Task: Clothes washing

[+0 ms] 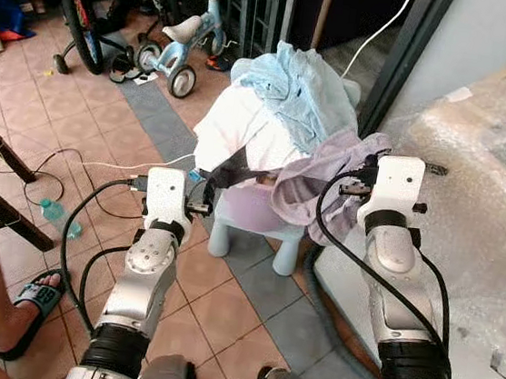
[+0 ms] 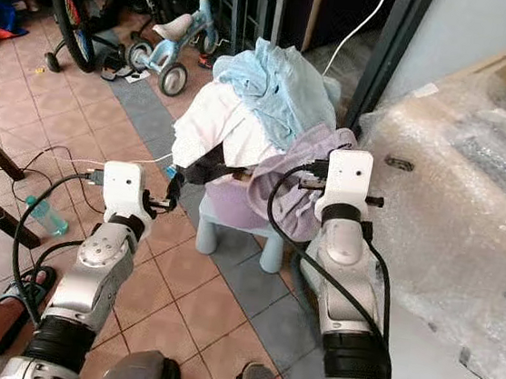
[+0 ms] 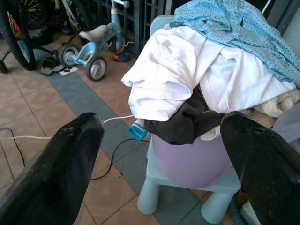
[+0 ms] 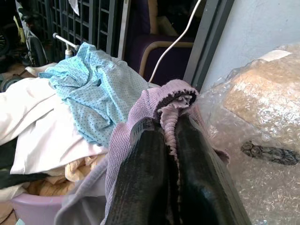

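the right gripper (image 4: pixel 171 159) pinched the lilac garment (image 1: pixel 327 184), whose lower folds hung in plain view over the basket's side. the left gripper (image 3: pixel 161 154), fingers spread, faced the laundry basket (image 3: pixel 187 161) on a stool (image 1: pixel 261 236). no legible writing.

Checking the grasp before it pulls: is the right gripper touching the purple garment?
Touching. In the right wrist view the right gripper is shut on a fold of the purple garment.

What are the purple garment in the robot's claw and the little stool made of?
The purple garment, pinched in the right gripper, looks like soft knit fabric: ribbed weave, rolled edge. The stool seems moulded plastic, pale blue, smooth with a slight sheen; I can't be certain.
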Controlling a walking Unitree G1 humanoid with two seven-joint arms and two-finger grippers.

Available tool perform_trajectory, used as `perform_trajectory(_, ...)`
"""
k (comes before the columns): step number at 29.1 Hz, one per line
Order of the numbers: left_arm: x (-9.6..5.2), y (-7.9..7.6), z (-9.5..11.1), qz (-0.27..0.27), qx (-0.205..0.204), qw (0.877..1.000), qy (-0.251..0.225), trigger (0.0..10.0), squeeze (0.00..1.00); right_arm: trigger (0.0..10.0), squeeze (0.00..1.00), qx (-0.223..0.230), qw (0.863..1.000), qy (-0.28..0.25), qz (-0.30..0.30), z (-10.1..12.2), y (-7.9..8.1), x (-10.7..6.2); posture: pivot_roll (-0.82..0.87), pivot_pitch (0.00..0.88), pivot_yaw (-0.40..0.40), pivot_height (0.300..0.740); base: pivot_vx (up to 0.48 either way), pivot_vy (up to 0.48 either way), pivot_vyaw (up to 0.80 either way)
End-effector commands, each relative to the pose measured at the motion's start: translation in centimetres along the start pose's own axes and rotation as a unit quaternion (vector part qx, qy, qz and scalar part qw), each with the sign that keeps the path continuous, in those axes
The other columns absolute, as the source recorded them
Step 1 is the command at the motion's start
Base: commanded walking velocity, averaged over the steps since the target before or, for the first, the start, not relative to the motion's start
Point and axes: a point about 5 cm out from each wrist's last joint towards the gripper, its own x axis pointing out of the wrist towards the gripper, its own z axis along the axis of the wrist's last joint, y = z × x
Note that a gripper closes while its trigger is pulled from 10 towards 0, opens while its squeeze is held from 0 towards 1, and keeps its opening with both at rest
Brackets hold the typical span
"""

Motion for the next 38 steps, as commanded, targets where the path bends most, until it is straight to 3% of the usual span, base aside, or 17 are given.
perform_trajectory(1, 0.0, 0.3, 0.1, 0.006, 0.001, 1.0, -0.001, 10.0, 0.0, 10.0, 0.0, 0.002, 1.0, -0.019, -0.006, 0.8, -0.1, 0.4, -0.03, 0.119, 0.021, 0.74, 0.0, 0.0, -0.76)
perform_trajectory(12, 0.2, -0.2, 0.7, 0.0, -0.009, 1.0, -0.015, 10.0, 0.0, 10.0, 0.0, -0.012, 0.999, -0.03, -0.026, 0.9, -1.0, -0.2, -0.04, 0.117, 0.022, 0.74, 0.0, 0.0, -0.76)
perform_trajectory(18, -0.1, 0.4, 0.9, -0.002, -0.012, 1.0, -0.017, 10.0, 0.0, 10.0, 0.0, -0.009, 0.999, -0.031, -0.035, 0.9, -1.1, 0.0, -0.03, 0.12, 0.029, 0.74, 0.0, 0.0, -0.77)
perform_trajectory(31, 0.2, 0.0, 1.1, -0.015, -0.015, 1.0, -0.018, 10.0, 0.0, 10.0, 0.0, -0.011, 0.998, -0.035, -0.047, 0.8, -1.4, 0.0, -0.04, 0.1, 0.048, 0.74, 0.0, 0.424, -0.77)
perform_trajectory(38, 0.3, -0.4, 1.5, -0.029, -0.013, 0.999, -0.031, 10.0, 0.0, 10.0, 0.0, -0.007, 0.998, -0.045, -0.037, 1.0, -1.4, -0.2, -0.04, 0.098, 0.04, 0.74, 0.0, 0.0, -0.41)
